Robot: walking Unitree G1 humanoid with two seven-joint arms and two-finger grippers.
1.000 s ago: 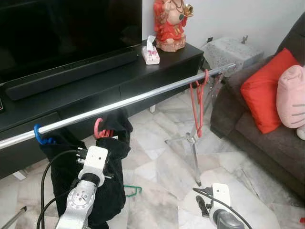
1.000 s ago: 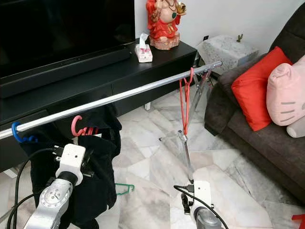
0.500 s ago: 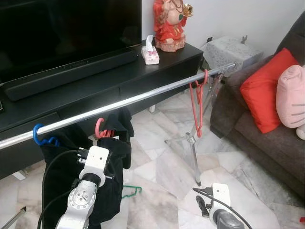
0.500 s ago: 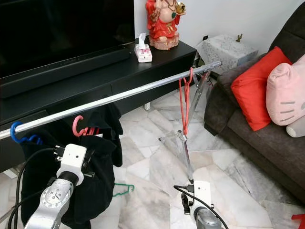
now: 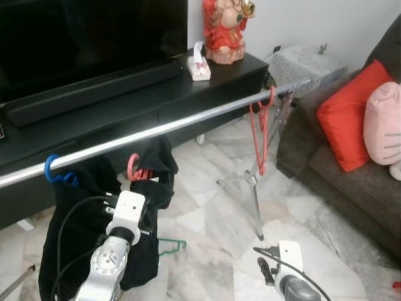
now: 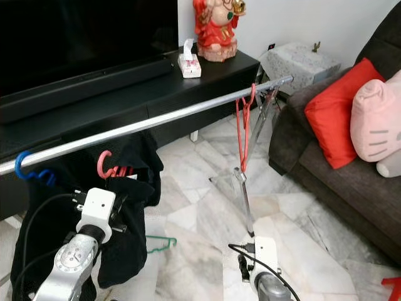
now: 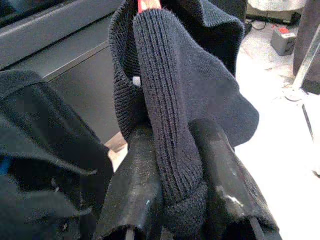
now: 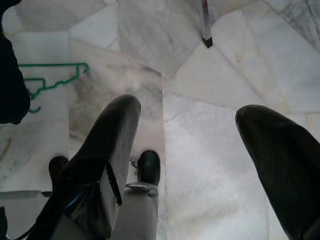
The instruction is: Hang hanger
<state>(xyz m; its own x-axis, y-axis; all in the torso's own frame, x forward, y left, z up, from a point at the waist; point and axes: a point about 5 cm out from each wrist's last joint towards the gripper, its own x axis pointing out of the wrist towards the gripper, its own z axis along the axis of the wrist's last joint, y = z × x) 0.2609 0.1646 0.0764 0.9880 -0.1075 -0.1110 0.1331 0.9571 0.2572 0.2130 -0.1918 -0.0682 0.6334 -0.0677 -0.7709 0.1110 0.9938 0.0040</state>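
Pink plastic hanger (image 5: 133, 169) carrying a black knit garment (image 7: 170, 100) is hanging just below the long silver rail (image 5: 188, 122). Left gripper (image 7: 172, 200) is pinching the knit's ribbed edge; releasing carelessly could drag the hook off. Right gripper (image 8: 200, 165) is hanging spread and empty; the hanger's shoulders are hiding under cloth.

Both eye views look from the robot's head forward and down over the chrome rail (image 5: 188, 122), which crosses from nine o'clock up toward two o'clock, with the black TV console (image 5: 156, 81) behind at twelve and the sofa (image 6: 351, 163) at three. They share nearly the whole scene, the right eye shifted slightly sideways. The left wrist view sits very close, facing along its fingers (image 7: 135, 195) into ribbed black knit fabric (image 7: 165, 115). The right wrist view points straight down at the marble floor (image 8: 210, 105), sharing the green hanger (image 8: 50, 80) with the eye views.
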